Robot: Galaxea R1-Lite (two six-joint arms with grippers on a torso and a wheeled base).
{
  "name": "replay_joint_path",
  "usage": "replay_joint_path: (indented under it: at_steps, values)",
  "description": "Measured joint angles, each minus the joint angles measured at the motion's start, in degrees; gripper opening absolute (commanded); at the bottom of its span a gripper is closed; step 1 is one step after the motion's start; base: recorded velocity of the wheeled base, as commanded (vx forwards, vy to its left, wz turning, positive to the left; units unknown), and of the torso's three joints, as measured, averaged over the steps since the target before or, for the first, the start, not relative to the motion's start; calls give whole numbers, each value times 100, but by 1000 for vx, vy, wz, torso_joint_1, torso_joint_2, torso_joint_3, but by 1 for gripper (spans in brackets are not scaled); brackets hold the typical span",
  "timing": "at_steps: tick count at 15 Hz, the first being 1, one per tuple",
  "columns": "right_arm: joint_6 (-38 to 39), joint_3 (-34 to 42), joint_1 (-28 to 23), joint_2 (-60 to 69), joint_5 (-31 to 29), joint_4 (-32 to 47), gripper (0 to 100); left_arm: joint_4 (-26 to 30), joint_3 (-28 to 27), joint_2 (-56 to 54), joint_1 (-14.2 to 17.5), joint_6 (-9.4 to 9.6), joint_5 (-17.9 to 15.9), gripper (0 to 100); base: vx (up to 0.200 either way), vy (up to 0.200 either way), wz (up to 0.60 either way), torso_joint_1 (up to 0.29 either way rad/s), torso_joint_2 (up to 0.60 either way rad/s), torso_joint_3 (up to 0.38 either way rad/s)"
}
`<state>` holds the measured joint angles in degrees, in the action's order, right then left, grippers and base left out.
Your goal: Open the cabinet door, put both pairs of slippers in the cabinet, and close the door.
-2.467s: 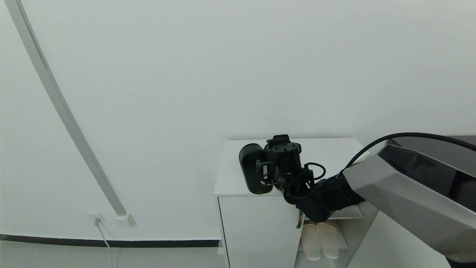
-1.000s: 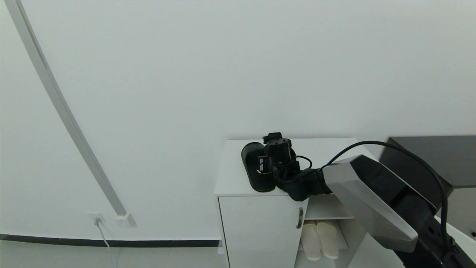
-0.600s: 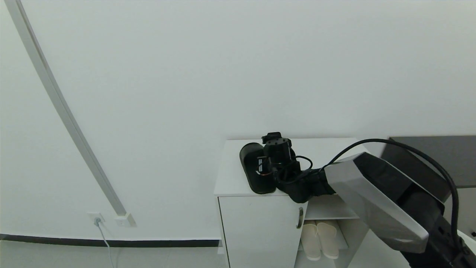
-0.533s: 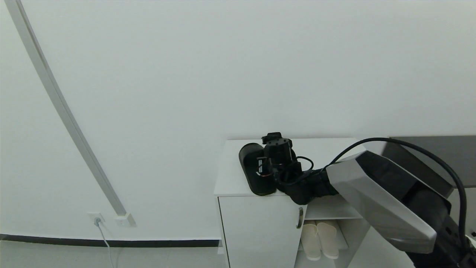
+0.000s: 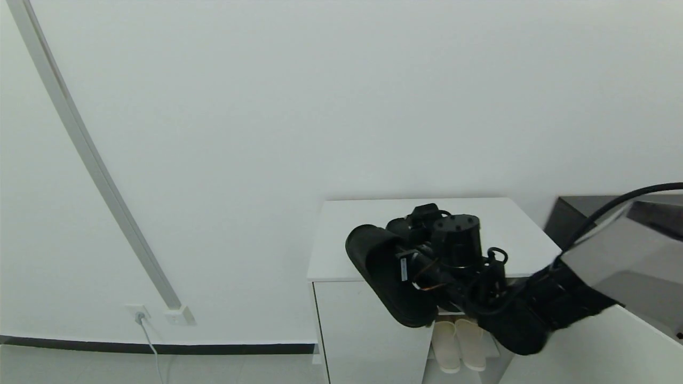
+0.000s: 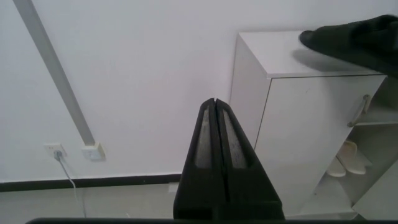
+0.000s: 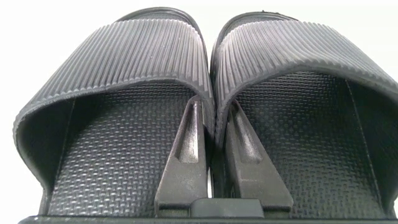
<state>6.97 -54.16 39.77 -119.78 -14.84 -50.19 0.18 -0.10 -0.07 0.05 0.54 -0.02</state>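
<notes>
The black slippers [image 5: 387, 277] hang tilted across the front top edge of the cabinet [image 5: 347, 218], with their long axis running from 11 to 5 o'clock in the head view. The right gripper [image 5: 408, 262] clamps the two adjoining inner straps between its fingers [image 7: 185, 155]. The white slippers [image 5: 458, 341] lie on an inner shelf, at 5 o'clock of the black pair. The left gripper [image 6: 215, 102] is well apart from the cabinet, its fingers pressed together on nothing.
</notes>
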Motion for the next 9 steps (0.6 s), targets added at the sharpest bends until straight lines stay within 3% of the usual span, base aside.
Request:
replay_joint_path:
  at_steps: [3, 6, 9]
  values:
    - [-41, 1239, 67, 1097, 477, -143, 0, 0, 0, 0, -2, -11, -5, 0, 0, 0, 0, 0, 0, 0]
    - [-49, 1720, 113, 1629, 538, -168, 0, 0, 0, 0, -2, -33, 2, 0, 0, 0, 0, 0, 0, 0]
    - [-49, 1809, 179, 1799, 523, -173, 0, 0, 0, 0, -2, -33, 2, 0, -200, 0, 0, 9, 2, 2]
